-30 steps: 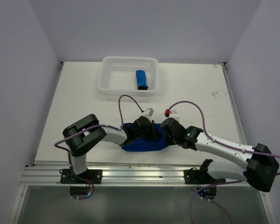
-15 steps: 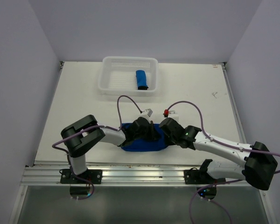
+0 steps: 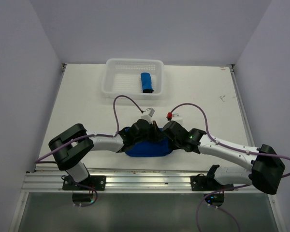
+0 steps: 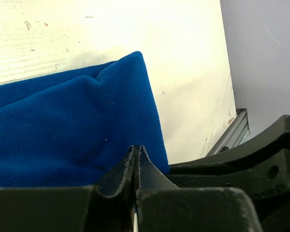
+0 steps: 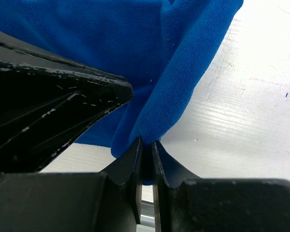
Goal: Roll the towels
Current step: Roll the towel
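Note:
One royal-blue towel lies bunched on the table near the front edge, between both arms. My left gripper is over its left half. In the left wrist view its jaws are pressed together at the towel's edge, with a sliver of blue between them. My right gripper sits just right of it. In the right wrist view its jaws are shut on a raised fold of the towel. A second towel, rolled up, lies in the white basket.
The basket stands at the back of the table, in the middle. The metal front rail runs just in front of the towel, by the arm bases. Purple cables loop above both wrists. Walls close in on both sides.
My left gripper has lifted a little, while my right gripper has stayed almost still. The left arm's elbow has swung out to the left.

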